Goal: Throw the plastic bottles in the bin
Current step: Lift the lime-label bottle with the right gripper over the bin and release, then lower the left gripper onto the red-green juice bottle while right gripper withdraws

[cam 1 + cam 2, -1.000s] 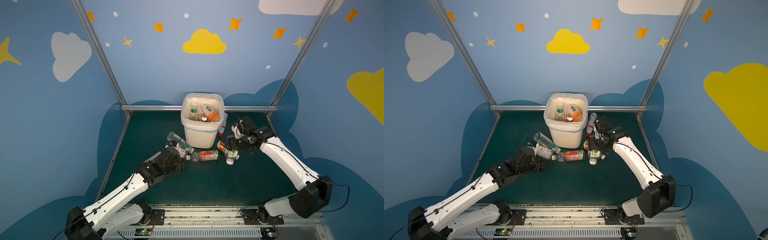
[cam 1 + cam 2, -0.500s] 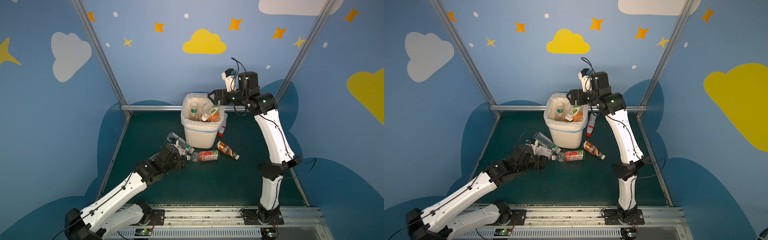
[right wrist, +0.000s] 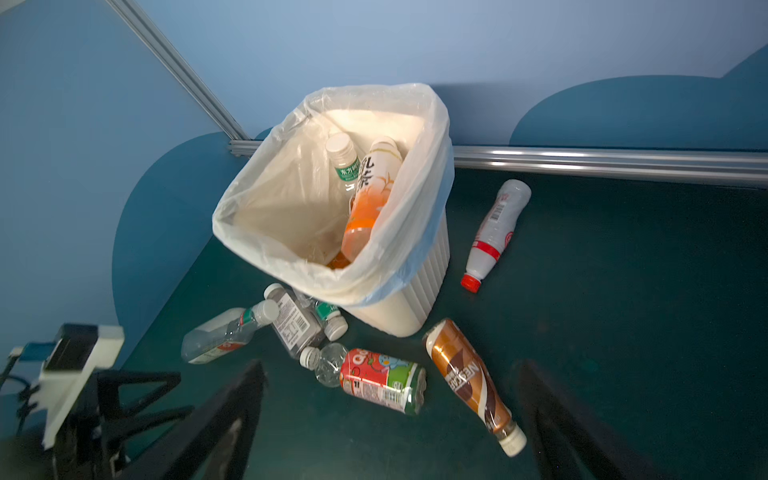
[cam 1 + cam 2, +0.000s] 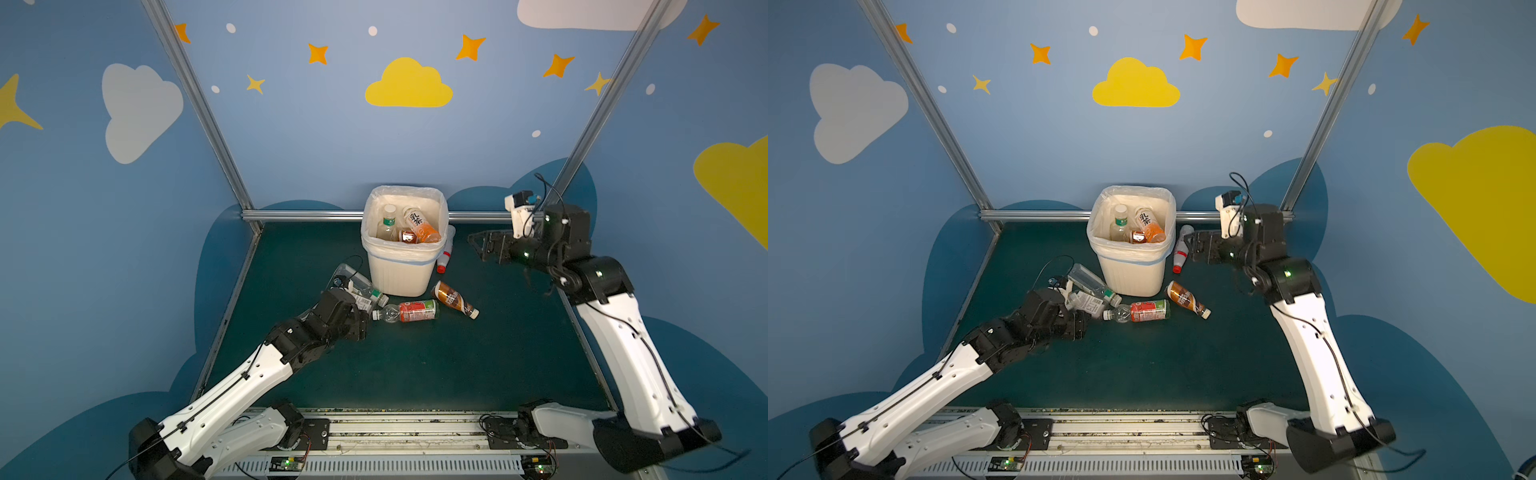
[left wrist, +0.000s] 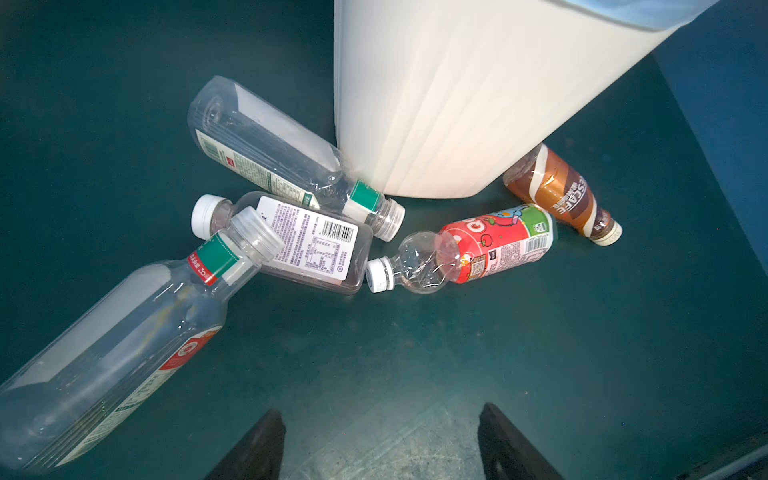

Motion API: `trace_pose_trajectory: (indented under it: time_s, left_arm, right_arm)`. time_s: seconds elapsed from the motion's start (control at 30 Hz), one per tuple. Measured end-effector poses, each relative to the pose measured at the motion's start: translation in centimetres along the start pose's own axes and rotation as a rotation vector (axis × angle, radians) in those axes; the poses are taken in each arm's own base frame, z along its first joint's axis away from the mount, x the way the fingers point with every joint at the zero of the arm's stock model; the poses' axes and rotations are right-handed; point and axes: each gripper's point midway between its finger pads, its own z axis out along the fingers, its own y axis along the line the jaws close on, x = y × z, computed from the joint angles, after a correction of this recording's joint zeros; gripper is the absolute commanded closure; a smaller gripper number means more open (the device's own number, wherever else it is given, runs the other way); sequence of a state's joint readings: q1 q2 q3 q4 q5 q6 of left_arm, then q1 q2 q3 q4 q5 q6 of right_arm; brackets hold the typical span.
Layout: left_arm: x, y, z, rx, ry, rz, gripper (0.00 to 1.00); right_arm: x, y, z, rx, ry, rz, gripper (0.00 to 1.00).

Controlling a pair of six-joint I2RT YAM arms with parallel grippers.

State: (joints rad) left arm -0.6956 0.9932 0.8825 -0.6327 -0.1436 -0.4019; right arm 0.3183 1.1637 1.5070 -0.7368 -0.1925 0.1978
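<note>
The cream bin (image 4: 401, 276) (image 4: 1133, 276) (image 3: 419, 266) stands at the back of the floor with several plastic bottles inside, among them an orange-and-white one (image 4: 420, 226) (image 3: 365, 199). On the floor in front lie a red-and-green labelled bottle (image 4: 415, 311) (image 5: 494, 245) (image 3: 380, 380) and a brown one (image 4: 453, 298) (image 3: 465, 374). Three clear bottles (image 4: 357, 286) (image 5: 291, 166) lie at the bin's left corner. A white red-capped bottle (image 4: 446, 249) (image 3: 494, 228) lies to the bin's right. My left gripper (image 4: 360, 322) (image 5: 380, 444) is low and open, empty, just short of the clear bottles. My right gripper (image 4: 478, 247) (image 3: 390, 370) hangs open and empty, right of the bin.
Blue booth walls and aluminium posts (image 4: 199, 108) close in the green floor on three sides, with a metal rail (image 4: 299, 215) behind the bin. The arms' base rail (image 4: 407, 428) runs along the front edge.
My right gripper lifted a bottle from the floor, opened over the bin, and has now drawn back down to the bin's right, empty. The left arm has hardly moved.
</note>
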Motion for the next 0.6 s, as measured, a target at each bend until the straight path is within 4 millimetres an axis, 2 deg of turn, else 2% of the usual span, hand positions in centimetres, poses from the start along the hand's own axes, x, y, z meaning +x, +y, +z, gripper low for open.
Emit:
trace_pose_trajectory:
  time_s: [0.07,0.13,0.3,0.37,0.47,0.6]
  left_arm:
    - [0.5,0.3,0.3,-0.016,0.026,0.006,0.25]
    - [1.0,0.6,0.6,-0.035,0.052,0.012,0.25]
    - [1.4,1.0,1.1,-0.073,0.105,0.030,0.25]
    - [1.3,0.8,1.5,-0.075,0.123,0.045,0.25]
    - [1.6,-0.2,2.5,-0.052,0.166,0.082,0.26]
    - [2.3,-2.6,4.2,-0.012,0.222,0.194,0.26]
  right_arm:
    - [2.1,-0.6,-0.6,0.020,0.020,0.002,0.05]
    - [4.4,-1.4,-0.3,0.040,0.063,0.012,0.06]
    - [12.4,-3.6,2.1,0.079,0.254,0.067,0.06]
    - [14.9,-4.0,2.7,0.081,0.314,0.088,0.06]
    - [17.4,-4.2,3.3,0.069,0.369,0.121,0.06]
    - [18.9,-4.2,3.9,0.052,0.396,0.147,0.05]
